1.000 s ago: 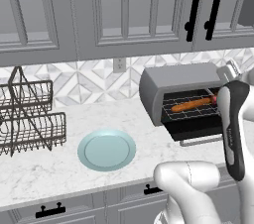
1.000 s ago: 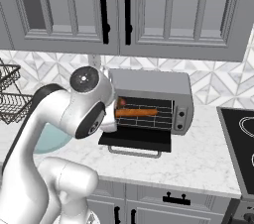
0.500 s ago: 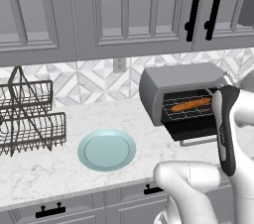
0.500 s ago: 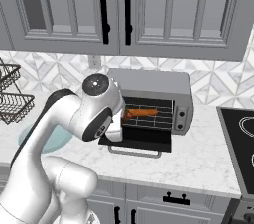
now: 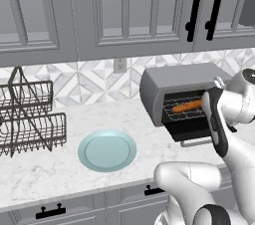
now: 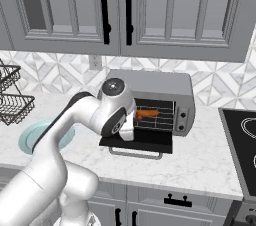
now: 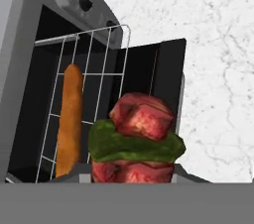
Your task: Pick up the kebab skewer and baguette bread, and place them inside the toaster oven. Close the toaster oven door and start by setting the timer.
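Stacked red meat chunks with green leaf, kebab skewer [image 7: 136, 143]: lower end cut off at hand view's bottom, stick not visible, finger contact can't be confirmed. Orange-brown oblong baguette [image 7: 69, 119] ahead of gripper: lying on the wire rack.

Plate [image 5: 107, 150], dish rack [image 5: 30, 119], cabinets [image 5: 124, 10]

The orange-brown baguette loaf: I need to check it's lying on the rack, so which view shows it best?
The hand view: the orange-brown baguette loaf lies full length on the wire rack. Both base views show it small inside the grey toaster oven.
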